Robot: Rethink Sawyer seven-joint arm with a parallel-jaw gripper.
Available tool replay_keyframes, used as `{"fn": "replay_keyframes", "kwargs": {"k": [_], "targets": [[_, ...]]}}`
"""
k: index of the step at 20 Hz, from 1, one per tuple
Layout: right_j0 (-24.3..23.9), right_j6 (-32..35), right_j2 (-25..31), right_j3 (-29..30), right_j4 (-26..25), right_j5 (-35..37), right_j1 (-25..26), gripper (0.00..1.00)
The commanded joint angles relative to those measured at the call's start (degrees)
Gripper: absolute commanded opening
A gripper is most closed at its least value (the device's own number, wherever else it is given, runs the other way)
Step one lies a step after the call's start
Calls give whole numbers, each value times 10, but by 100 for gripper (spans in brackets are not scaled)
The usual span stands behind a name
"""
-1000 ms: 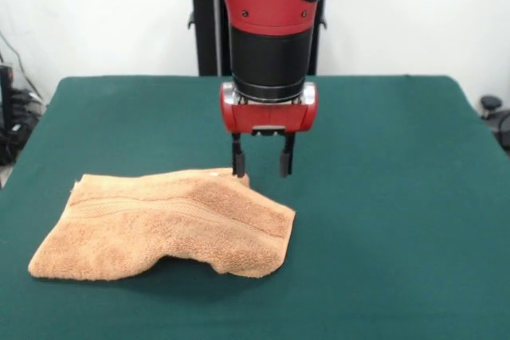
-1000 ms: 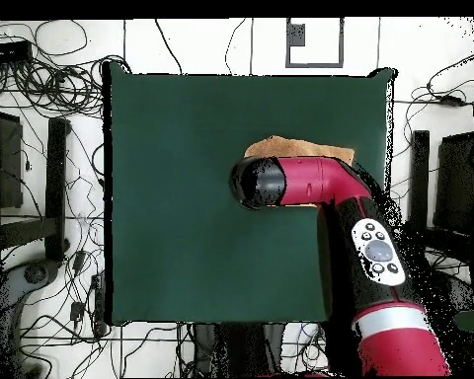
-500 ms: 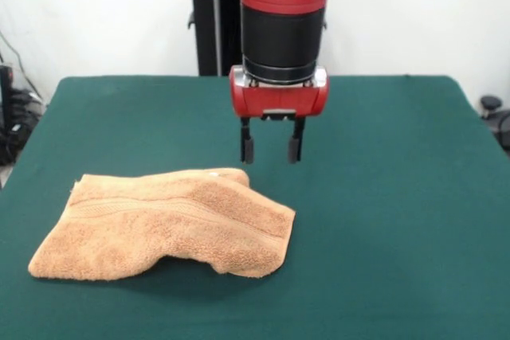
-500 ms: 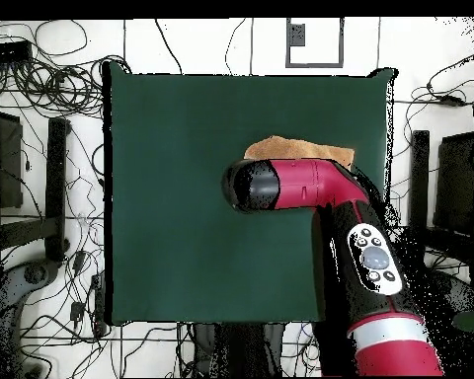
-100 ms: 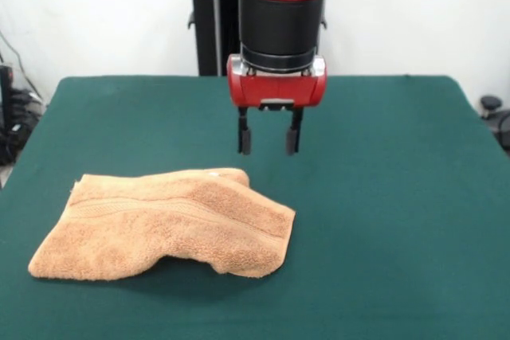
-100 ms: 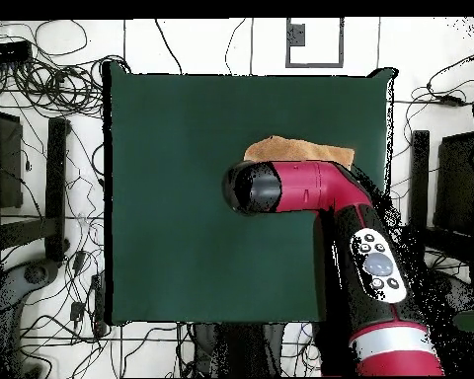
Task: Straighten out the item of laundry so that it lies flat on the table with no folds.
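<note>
Towel of fluffy orange-tan terry cloth (image 5: 163,224) lies rumpled and folded on the dark green table (image 5: 382,197); red-and-black gripper (image 5: 268,141) hangs above, fingers apart, empty; overhead, the arm (image 6: 320,188) hides most of it.

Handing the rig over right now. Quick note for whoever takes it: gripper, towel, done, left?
Gripper: jaws open, empty, hanging above the towel's right end, not touching it.
Towel: on the table, to the left in the front view; in the overhead view the arm covers most of it.
Done: nothing finished. The towel is bunched, with its right end doubled over and a raised hump along the front.
Left: grasp an edge, pull the fold out, lay it flat.
</note>
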Motion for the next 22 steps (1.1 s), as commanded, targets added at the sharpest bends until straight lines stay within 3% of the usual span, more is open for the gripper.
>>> {"fn": "replay_keyframes", "kwargs": {"k": [1,21,22], "targets": [[13,49,20,52,16,-15,20,0],[7,42,22,44,19,-7,22,0],[8,43,22,44,18,-10,22,100]]}}
